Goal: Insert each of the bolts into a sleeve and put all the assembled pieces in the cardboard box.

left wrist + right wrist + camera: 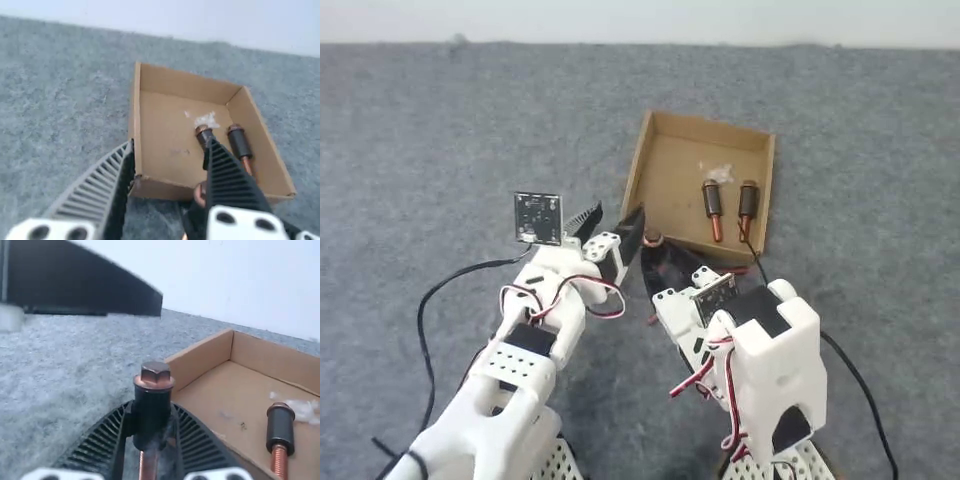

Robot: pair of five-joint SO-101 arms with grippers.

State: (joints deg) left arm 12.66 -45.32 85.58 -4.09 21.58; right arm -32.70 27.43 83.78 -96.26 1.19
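My right gripper (pixel 150 416) is shut on a black sleeve with a copper bolt through it (pixel 151 400), held upright just outside the near wall of the cardboard box (pixel 642 165). In the high view this assembled piece (pixel 653 240) sits at the tip of the right gripper (pixel 662 262). My left gripper (pixel 611 224) stands open right beside it, at the box's near left corner, with nothing between its fingers (pixel 226 172). Two assembled pieces (pixel 711 205) (pixel 748 206) lie side by side in the box, also seen in the left wrist view (pixel 204 136) (pixel 240 146).
Grey carpet (pixel 440 140) covers the table all around. The box (pixel 136 115) has low walls and a scrap of white tape (pixel 204 120) on its floor. One finger of the left gripper (pixel 85 287) hangs close above the held piece. Cables (pixel 440 290) trail beside both arms.
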